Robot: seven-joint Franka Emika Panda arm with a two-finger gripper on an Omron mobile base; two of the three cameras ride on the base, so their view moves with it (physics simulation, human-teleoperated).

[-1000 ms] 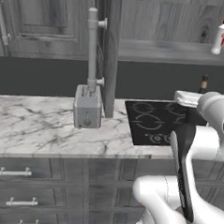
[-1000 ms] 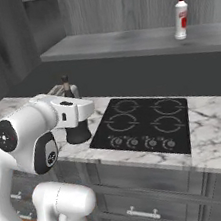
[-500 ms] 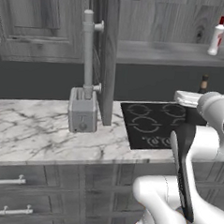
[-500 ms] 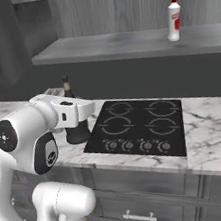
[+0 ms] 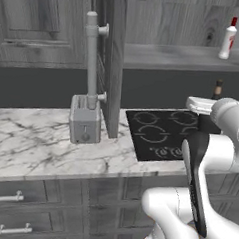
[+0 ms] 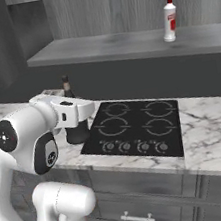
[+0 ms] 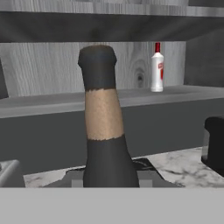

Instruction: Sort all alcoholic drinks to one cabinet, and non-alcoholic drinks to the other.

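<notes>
In the left base view, the white bottle [image 5: 227, 39] stands on the open cabinet shelf [image 5: 180, 57], already sorted. In the right base view, the dark bottle [image 6: 74, 119] is held in the air at the bench's [image 6: 208, 137] left part, beside the cooktop [image 6: 135, 126]. In the hand view, the fingers are clamped on its body; it is already lifted.

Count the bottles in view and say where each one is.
2. A white bottle with red cap stands on the open shelf above the cooktop. A dark bottle is held up off the counter beside the cooktop, in the gripper. Others may be hidden.
</notes>
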